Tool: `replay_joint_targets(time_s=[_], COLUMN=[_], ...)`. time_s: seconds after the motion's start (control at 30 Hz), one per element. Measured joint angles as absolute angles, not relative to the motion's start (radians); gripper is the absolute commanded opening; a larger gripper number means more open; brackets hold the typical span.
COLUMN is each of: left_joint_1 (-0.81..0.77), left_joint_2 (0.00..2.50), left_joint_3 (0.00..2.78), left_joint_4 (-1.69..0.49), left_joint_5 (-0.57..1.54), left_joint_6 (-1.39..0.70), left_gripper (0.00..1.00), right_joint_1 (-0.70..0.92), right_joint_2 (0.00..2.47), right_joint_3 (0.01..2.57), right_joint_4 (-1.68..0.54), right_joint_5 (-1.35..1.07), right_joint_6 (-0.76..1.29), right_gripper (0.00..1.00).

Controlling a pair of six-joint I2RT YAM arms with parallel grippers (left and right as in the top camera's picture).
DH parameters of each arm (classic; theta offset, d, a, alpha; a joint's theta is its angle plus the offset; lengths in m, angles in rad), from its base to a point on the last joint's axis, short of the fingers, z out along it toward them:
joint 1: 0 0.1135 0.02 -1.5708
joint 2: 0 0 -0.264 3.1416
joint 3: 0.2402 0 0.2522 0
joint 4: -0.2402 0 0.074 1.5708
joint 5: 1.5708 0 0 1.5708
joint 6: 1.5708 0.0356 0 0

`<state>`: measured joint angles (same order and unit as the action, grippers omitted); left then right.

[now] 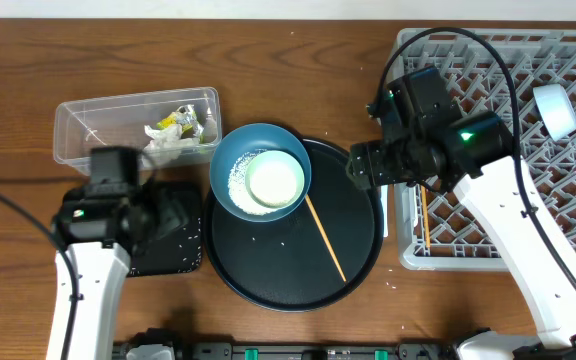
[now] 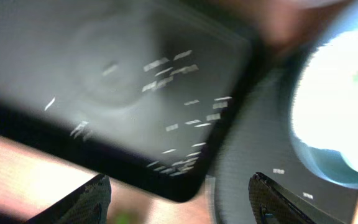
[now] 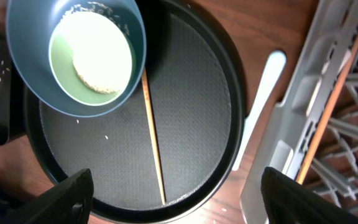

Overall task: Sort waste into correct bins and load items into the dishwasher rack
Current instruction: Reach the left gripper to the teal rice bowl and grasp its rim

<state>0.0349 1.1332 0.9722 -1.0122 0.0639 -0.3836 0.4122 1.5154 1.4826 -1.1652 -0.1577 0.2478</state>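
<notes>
A dark blue bowl (image 1: 230,158) sits on the round black tray's upper left and holds a pale green bowl (image 1: 275,180) and rice grains (image 1: 238,180). One chopstick (image 1: 325,238) lies on that tray; another (image 1: 423,215) lies in the grey rack (image 1: 508,140), where a white cup (image 1: 553,108) also sits. The clear tub (image 1: 88,125) holds napkins (image 1: 168,145) and a yellow-green wrapper (image 1: 181,118). My left gripper (image 2: 179,202) is open and empty over the flat black tray (image 2: 104,81), which carries scattered grains (image 2: 185,118). My right gripper (image 3: 176,193) is open above the chopstick (image 3: 153,137).
The round black tray (image 1: 268,270) fills the middle. A white spoon (image 3: 260,106) lies on the table between it and the rack's left wall (image 3: 291,124). The left wrist view is motion-blurred. More white and pale items sit at the rack's right edge.
</notes>
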Motion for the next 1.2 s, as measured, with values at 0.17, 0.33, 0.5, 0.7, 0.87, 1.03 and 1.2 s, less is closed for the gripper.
replay_joint_targets(time_s=[0.17,0.33,0.5,0.7,0.87,1.03,1.2], left_joint_1=[-0.178,-0.342,-0.476,-0.544,-0.549,-0.549,-0.549], left_joint_2=[1.195,1.345,1.525,1.656,1.730,1.777,1.810], left_joint_3=[1.063,1.129,1.203,1.228,1.228,1.228,1.228], left_joint_4=[-0.957,-0.875,-0.762,-0.598,-0.533,-0.507,-0.505], left_joint_5=[0.055,0.049,0.049,0.048,0.045,0.044,0.044], left_joint_6=[-0.383,-0.361,-0.336,-0.332,-0.342,-0.364,-0.369], left_gripper=[0.72,0.72,0.72,0.71,0.71,0.71,0.71], right_joint_1=[0.338,0.221,0.102,0.052,0.052,0.052,0.052], right_joint_2=[1.510,1.485,1.455,1.452,1.452,1.452,1.452], right_joint_3=[1.482,1.482,1.482,1.482,1.482,1.482,1.482], right_joint_4=[-1.212,-1.261,-1.322,-1.353,-1.374,-1.377,-1.377], right_joint_5=[-0.158,-0.156,-0.154,-0.145,-0.125,-0.115,-0.112], right_joint_6=[0.265,0.270,0.251,0.224,0.217,0.210,0.208], right_gripper=[0.82,0.83,0.84,0.84,0.85,0.84,0.85])
